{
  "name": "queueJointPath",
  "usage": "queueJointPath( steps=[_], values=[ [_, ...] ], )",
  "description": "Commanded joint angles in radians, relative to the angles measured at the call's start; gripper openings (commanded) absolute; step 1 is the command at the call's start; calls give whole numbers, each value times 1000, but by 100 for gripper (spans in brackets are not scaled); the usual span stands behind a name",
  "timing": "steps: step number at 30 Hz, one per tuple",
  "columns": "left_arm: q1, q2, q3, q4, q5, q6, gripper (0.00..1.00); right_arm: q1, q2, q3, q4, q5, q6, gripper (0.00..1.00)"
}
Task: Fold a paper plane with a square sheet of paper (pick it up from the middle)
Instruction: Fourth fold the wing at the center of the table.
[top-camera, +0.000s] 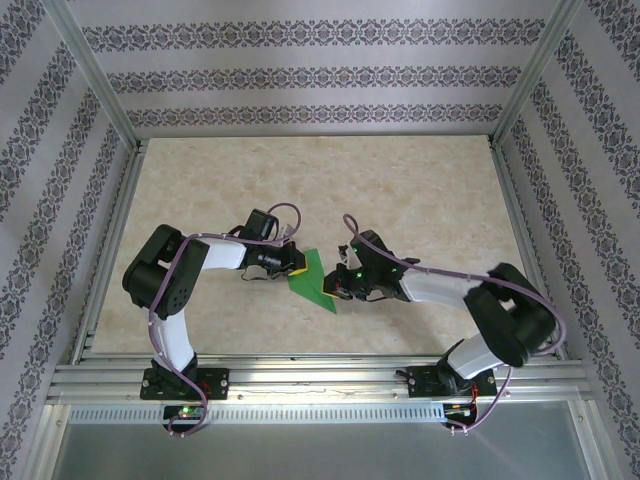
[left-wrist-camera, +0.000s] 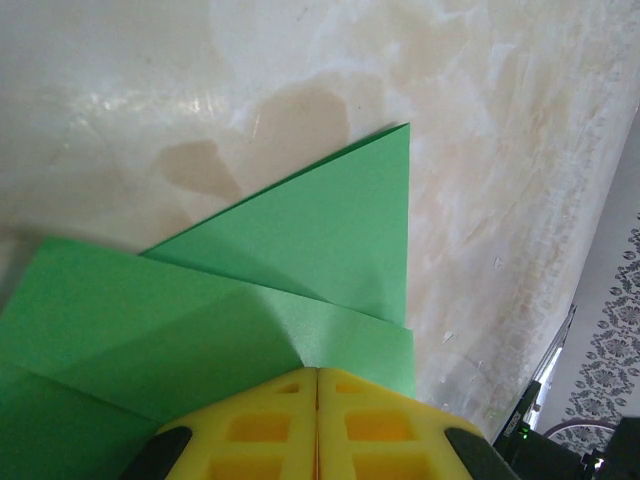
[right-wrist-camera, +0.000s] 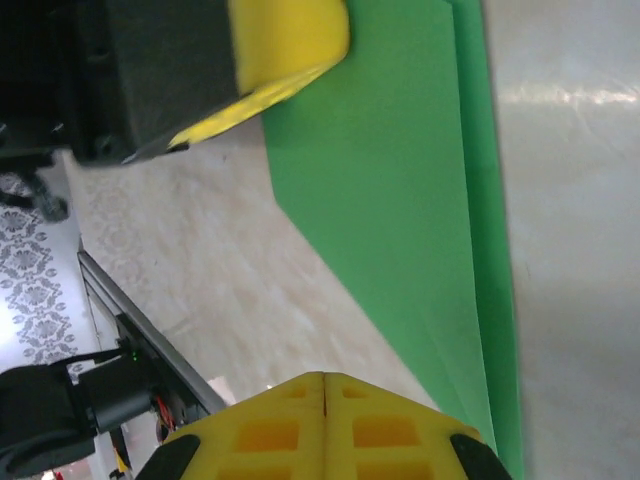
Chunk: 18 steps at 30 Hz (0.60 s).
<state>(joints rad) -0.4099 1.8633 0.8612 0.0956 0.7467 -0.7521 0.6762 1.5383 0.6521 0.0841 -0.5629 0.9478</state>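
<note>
Closed, the left fingers (left-wrist-camera: 285, 392) rest on the folded square sheet of paper (left-wrist-camera: 330, 230), its point reaching away over the bench (left-wrist-camera: 150, 80). The right fingers (right-wrist-camera: 290, 400) are closed too; the sheet's edge runs behind their right tip, any grip hidden.

Bright green square sheet of paper (top-camera: 313, 283), partly folded with a triangular flap, flat on the tabletop (top-camera: 300, 190)

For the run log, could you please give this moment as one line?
paper: green, partly folded, between grippers | left gripper: shut, tips at paper | right gripper: shut, at paper edge
</note>
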Motion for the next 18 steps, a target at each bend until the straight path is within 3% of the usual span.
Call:
queueJointPath(
  steps=[1, 6, 13, 18],
  values=[
    [18, 13, -37, -54, -52, 17, 7, -3, 87, 50, 13, -14, 12, 4],
    [19, 11, -15, -80, -43, 33, 8, -6, 138, 34, -102, 68, -22, 3],
    [9, -28, 27, -106, 3, 60, 13, 5, 148, -114, -29, 82, 16, 0],
    [-22, -133, 33, -154, -62, 62, 14, 6, 151, -110, -40, 84, 6, 0]
  ],
)
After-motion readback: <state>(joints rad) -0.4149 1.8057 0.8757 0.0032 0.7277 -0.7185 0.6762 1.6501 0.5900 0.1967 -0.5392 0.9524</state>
